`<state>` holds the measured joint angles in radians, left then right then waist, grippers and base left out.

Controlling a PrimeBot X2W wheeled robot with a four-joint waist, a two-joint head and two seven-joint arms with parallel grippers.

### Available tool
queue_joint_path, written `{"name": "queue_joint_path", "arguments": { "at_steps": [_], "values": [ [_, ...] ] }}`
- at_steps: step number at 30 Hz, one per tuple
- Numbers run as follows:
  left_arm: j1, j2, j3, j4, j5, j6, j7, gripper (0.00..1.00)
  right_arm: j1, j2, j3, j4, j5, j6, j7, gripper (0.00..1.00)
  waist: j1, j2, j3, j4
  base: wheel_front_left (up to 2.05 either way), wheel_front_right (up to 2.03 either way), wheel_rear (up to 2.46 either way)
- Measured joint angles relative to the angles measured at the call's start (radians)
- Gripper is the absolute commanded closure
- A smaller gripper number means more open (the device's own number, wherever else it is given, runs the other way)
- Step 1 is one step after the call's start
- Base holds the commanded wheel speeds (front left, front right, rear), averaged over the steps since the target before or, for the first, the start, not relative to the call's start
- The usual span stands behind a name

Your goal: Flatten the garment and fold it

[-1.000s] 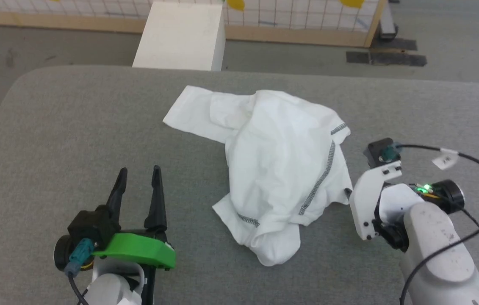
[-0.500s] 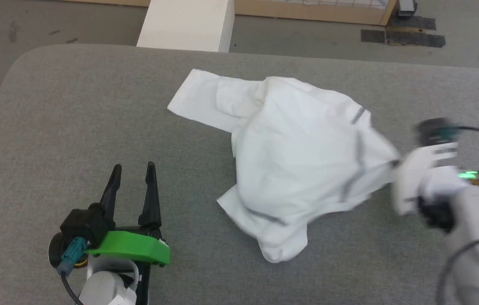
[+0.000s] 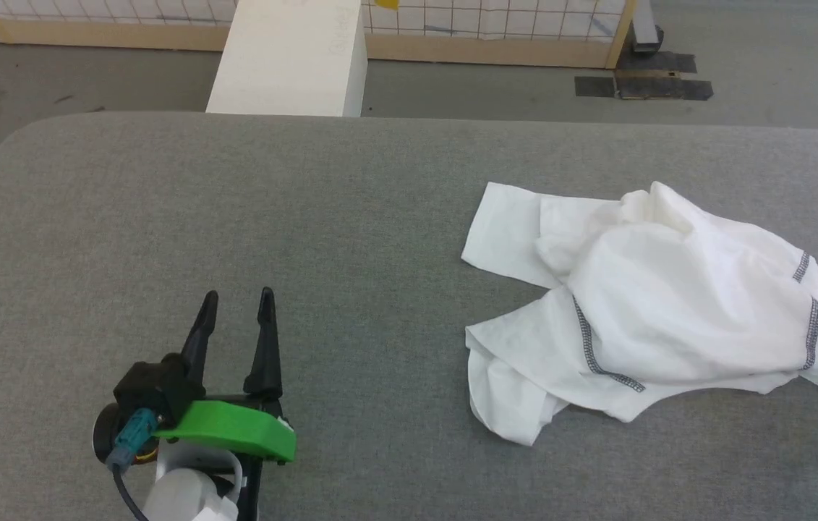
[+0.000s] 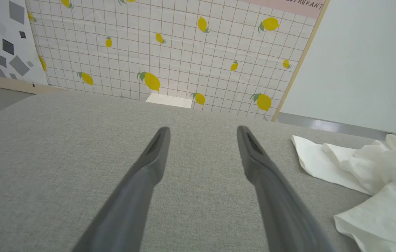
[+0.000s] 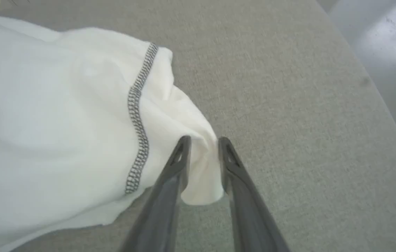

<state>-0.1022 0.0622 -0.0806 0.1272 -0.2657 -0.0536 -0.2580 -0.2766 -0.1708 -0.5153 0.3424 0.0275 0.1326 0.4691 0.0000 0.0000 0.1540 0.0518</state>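
One white T-shirt [image 3: 669, 304] lies in a crumpled heap on the right half of the grey fabric-covered table [image 3: 163, 202]. A flat sleeve points to the left, and layers are folded over one another along the dark-stitched seams. At the heap's right end the right gripper [image 5: 203, 143] has its two fingers opening around a small bunch of cloth just beside a stitched seam, and the fabric bulges between them. The left gripper [image 3: 235, 300] hovers low over bare table, well apart from the shirt, fingers spread and empty. From its wrist camera the shirt's near sleeve shows off to the right. Beyond the table stands a white box [image 3: 293, 58].

This looks like the flattening step, barely under way, since nothing is spread out yet. The next move probably calls for the left gripper to reach across and take an opposite edge, likely that flat sleeve or the hem. The two arms can then draw the cloth taut and lay it out without dragging the heap off the table's right side.
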Motion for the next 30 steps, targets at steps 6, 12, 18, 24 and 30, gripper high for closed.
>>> {"name": "queue_joint_path", "arguments": {
  "at_steps": [6, 12, 18, 24, 30],
  "values": [
    [-0.002, -0.003, -0.033, 0.037, -0.064, -0.023, 0.018, 0.0, 0.036, 0.104, -0.003, -0.205, 0.099, 0.0, -0.197, 0.0, 0.0001, 0.0, -0.023, -0.009, 0.0, 0.0, 0.0],
    [-0.028, -0.006, -0.178, 0.061, -0.25, -0.051, 0.257, 0.0, 0.163, 0.119, 0.045, -0.26, 0.203, 0.0, -0.234, 0.0, 0.0001, 0.0, -0.035, -0.028, 0.0, 0.0, 0.0],
    [-0.107, -0.011, -0.387, 0.09, -0.333, -0.033, 0.621, 0.0, 0.203, 0.12, 0.105, -0.212, 0.231, 0.0, -0.257, 0.0, 0.0, 0.0, -0.039, -0.066, 0.0, 0.0, 0.0],
    [-0.192, -0.015, -0.466, 0.185, -0.306, 0.004, 0.77, 0.0, 0.203, 0.12, 0.148, -0.192, 0.238, 0.0, -0.277, 0.0, 0.0, 0.0, -0.027, -0.11, 0.0, 0.0, 0.0],
    [-0.228, -0.014, -0.487, 0.253, -0.309, 0.002, 0.764, 1.0, 0.201, 0.12, 0.158, -0.187, 0.237, 0.0, -0.295, 0.0, 0.0, 0.0, -0.006, -0.147, 0.0, 0.0, 0.0]
  ]
}}
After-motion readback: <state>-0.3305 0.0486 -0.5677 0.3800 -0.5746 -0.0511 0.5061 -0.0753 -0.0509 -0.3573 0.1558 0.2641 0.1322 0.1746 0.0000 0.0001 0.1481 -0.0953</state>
